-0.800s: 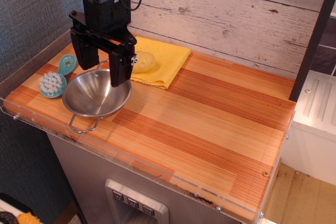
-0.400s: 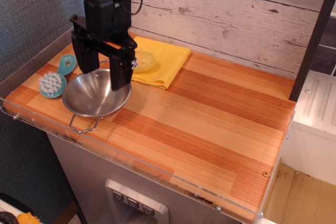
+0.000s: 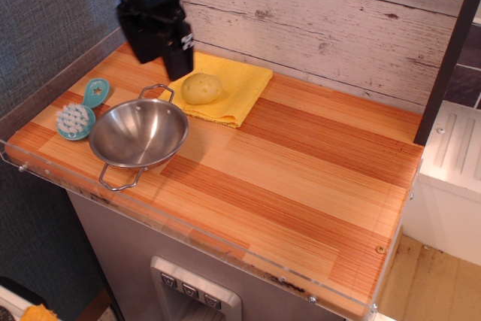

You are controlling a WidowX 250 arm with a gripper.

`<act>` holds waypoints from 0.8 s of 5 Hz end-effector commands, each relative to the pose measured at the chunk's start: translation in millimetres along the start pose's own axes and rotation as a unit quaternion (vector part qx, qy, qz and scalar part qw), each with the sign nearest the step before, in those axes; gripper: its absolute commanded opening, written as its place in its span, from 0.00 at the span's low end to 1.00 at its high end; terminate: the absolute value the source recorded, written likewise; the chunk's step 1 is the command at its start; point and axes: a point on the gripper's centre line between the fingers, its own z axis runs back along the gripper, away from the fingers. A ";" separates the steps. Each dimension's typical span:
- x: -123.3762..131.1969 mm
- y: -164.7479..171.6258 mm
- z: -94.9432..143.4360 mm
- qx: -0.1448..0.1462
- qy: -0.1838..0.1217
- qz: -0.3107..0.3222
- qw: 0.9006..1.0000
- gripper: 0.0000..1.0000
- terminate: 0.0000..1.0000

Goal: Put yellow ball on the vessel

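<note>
The yellow ball [image 3: 201,88], a pale oval lump, lies on a folded bright-yellow cloth [image 3: 239,84] near the back wall. The vessel [image 3: 139,134], a shiny steel bowl with two wire loop handles, stands empty at the front left, just left of and in front of the ball. My gripper [image 3: 161,62] hangs high above the table's back left, behind the bowl and up-left of the ball. Its black fingers [image 3: 181,54] are spread apart and hold nothing.
A teal brush with white bristles [image 3: 77,118] lies left of the bowl, next to the table's left edge. A clear plastic lip [image 3: 188,234] runs along the front edge. A white plank wall stands behind, and a dark post [image 3: 451,50] stands at the right.
The gripper has moved from over the bowl back toward the wall. The ball, before partly hidden behind a finger, is now in full view. Bowl and ball have not moved.
</note>
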 end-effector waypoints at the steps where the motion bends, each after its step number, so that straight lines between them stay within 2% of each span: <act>1: 55.9 40.0 1.9 0.069 -0.018 -0.001 0.997 1.00 0.00; 3: 69.4 26.3 -2.8 0.114 0.000 0.011 0.993 1.00 0.00; 4: 69.4 26.3 -8.1 0.116 0.013 0.025 0.993 1.00 0.00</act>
